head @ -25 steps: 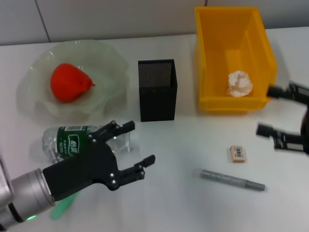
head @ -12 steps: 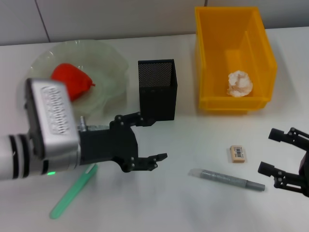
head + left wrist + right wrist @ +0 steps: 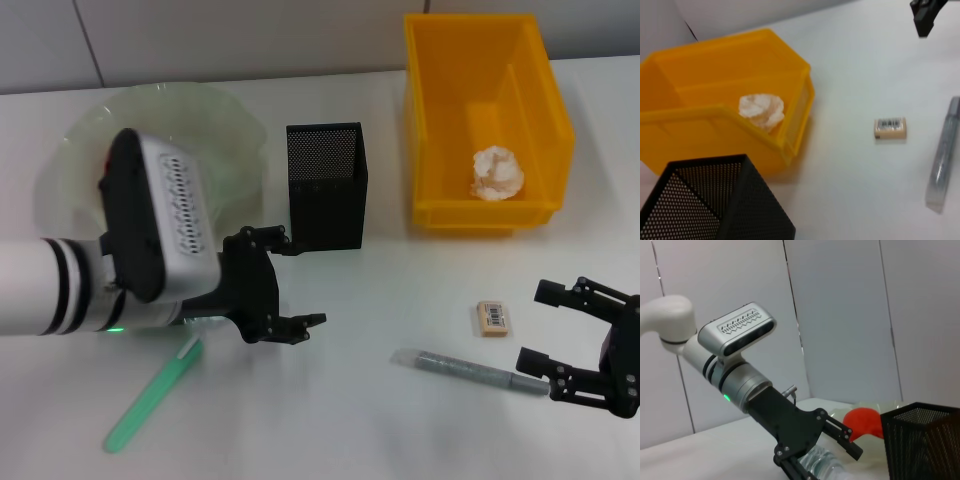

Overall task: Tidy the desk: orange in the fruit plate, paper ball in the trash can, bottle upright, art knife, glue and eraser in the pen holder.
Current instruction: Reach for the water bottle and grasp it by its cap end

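Bottle (image 3: pixel 822 466): lying down beside the pen holder (image 3: pixel 326 186), mostly hidden by the left arm in the head view.
Left gripper (image 3: pixel 283 286): fingers spread, nothing held, right by the pen holder's front.
Right gripper (image 3: pixel 570 340): open and empty, past the eraser (image 3: pixel 492 317) from the pen holder.
Tip: I'd grab mid-body, tip it up slowly, and let go only once it sits flat on the tabletop (image 3: pixel 350 420).

We see a crumpled white paper ball (image 3: pixel 761 111) inside the yellow plastic bin (image 3: pixel 700 125), a black mesh pen holder (image 3: pixel 715 205) beside it, and a small beige eraser (image 3: pixel 890 128) near a grey pen-shaped knife (image 3: pixel 943 155).
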Tool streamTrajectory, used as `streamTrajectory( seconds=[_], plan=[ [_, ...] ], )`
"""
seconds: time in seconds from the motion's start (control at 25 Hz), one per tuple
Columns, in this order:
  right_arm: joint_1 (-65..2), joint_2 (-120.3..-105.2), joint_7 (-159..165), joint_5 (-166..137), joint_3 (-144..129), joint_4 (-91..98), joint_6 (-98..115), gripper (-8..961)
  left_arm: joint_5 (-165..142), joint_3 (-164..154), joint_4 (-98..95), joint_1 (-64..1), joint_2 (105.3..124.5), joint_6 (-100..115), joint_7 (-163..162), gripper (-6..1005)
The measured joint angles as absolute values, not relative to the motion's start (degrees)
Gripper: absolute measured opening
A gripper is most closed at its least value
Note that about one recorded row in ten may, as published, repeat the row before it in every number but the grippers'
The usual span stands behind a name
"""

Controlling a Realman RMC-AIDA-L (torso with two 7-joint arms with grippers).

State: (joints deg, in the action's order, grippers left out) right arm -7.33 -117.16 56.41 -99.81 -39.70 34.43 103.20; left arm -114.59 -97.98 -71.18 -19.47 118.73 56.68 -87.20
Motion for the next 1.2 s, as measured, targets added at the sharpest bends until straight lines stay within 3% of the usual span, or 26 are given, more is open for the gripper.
streamTrajectory(
  seconds=[1.2],
  plan=[
    [-7.6,-116.97,56.86,-101.08,-39.66,31.68,102.59,827,-141.42,-109.09,-77.18,-23.46,119.09,53.37,-109.55,802]
  ],
)
